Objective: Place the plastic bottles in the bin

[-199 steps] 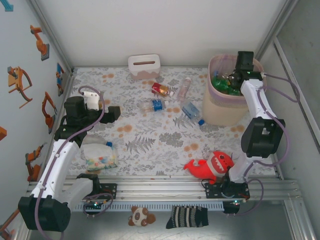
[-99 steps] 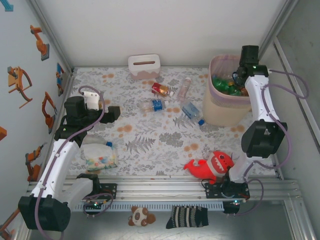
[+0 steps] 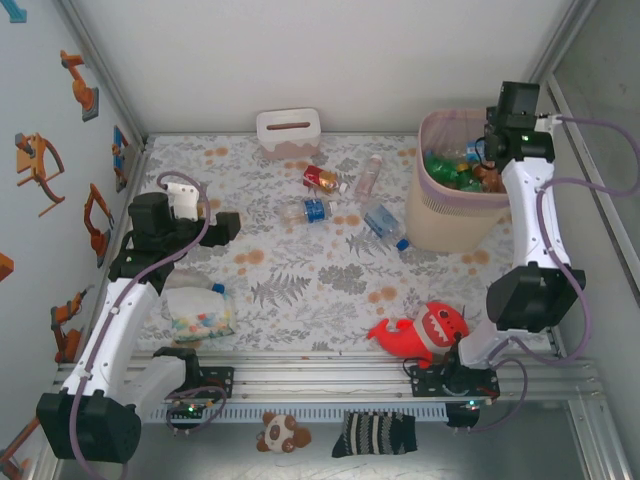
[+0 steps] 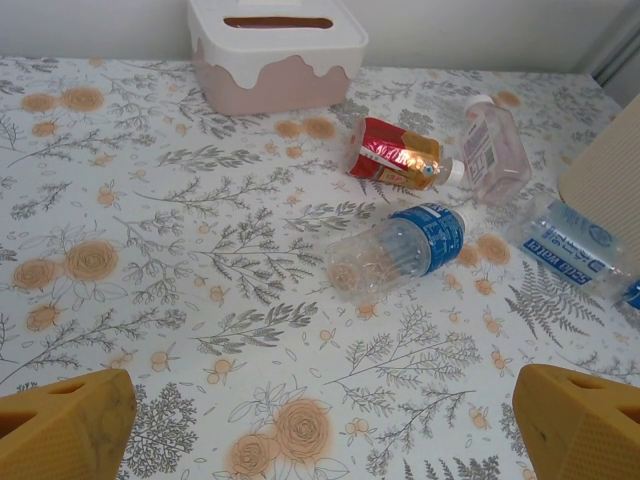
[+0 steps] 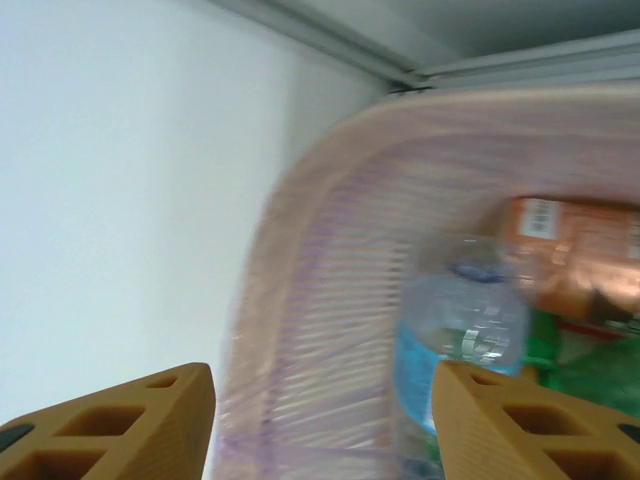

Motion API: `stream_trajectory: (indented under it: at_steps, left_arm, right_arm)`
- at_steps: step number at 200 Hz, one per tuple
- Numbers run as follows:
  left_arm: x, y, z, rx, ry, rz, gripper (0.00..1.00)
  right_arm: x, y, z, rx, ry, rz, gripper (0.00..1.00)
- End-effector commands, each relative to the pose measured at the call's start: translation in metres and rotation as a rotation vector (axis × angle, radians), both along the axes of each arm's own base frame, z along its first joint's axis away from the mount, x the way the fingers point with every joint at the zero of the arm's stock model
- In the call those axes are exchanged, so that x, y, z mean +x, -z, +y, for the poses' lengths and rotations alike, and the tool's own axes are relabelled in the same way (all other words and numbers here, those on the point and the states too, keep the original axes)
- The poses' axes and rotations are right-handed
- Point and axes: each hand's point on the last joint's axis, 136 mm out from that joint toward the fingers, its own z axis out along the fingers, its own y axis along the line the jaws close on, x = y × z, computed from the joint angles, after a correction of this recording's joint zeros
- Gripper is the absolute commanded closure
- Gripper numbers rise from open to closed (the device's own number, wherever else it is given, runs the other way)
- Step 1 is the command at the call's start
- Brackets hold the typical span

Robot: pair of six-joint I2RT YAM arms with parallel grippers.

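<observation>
While my right gripper (image 5: 320, 425) is half open and empty over the cream-beige plastic bin (image 3: 432, 205), I judge a drop done and next must reach left for the four small plastic bottles (image 3: 305, 210) lying on the floral table (image 3: 300, 290).

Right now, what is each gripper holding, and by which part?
Nothing. The left gripper hangs open and empty above the table. The right gripper is open over the bin; the clear bottle beneath lies inside, ungripped.
</observation>
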Motion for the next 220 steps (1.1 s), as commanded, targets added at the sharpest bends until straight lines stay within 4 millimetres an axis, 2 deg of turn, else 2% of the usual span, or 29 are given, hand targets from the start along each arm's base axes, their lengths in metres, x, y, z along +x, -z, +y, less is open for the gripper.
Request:
stream_trajectory:
  at_steps: [1,28,47,84,104,114,156,188,220]
  left_arm:
    - [-0.002,-0.013,-0.001,0.015,0.016,-0.033,0.04]
    - [-0.002,-0.012,0.0,0.019,0.011,-0.03,0.04]
    - [-0.002,-0.012,0.001,0.024,0.007,-0.032,0.04]
    - [-0.003,-0.011,0.0,0.02,0.013,-0.023,0.04]
    - [-0.002,-0.009,-0.002,0.017,0.02,-0.014,0.04]
    - [-0.002,-0.008,-0.002,0.014,0.022,-0.007,0.04]
    - [-0.004,-0.009,-0.005,0.007,0.034,-0.005,0.03]
    - [-0.004,-0.008,-0.008,0.007,0.045,-0.005,0.03]
    - [-0.002,-0.001,-0.015,0.014,0.068,0.031,0.02]
  right_arm:
    - [0.035,-0.007,0.012,-0.044,-0.138,-0.092,0.45]
    - [0.063,0.005,0.028,0.009,-0.237,-0.123,0.5]
    - [0.07,0.025,0.027,0.021,-0.243,-0.086,0.52]
    - [0.058,0.079,0.016,0.067,-0.188,0.021,0.54]
    - [0.05,0.095,0.011,0.082,-0.168,0.055,0.54]
    - [0.045,0.096,0.009,0.089,-0.156,0.059,0.54]
    - [0.042,0.064,0.01,0.058,-0.177,-0.002,0.54]
    - [0.04,0.02,0.014,0.022,-0.216,-0.086,0.54]
    - [0.024,-0.012,0.019,-0.037,-0.265,-0.136,0.54]
